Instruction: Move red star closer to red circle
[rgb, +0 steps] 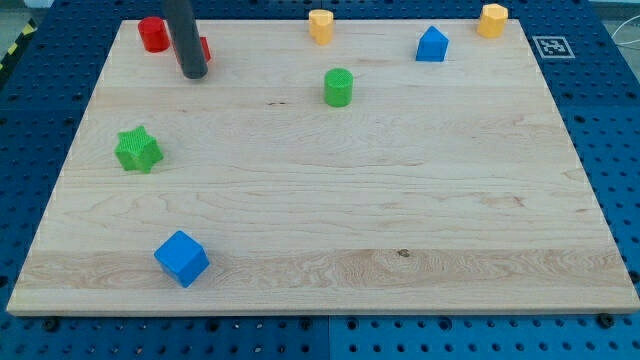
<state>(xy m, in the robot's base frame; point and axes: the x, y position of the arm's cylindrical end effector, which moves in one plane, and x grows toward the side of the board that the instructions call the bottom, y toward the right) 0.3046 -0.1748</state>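
Here my tip (193, 73) hides most of the red star (204, 47), just beside the red circle (153, 34).

A pale wooden board (330, 200) lies on a blue perforated table (610, 110) under even light.
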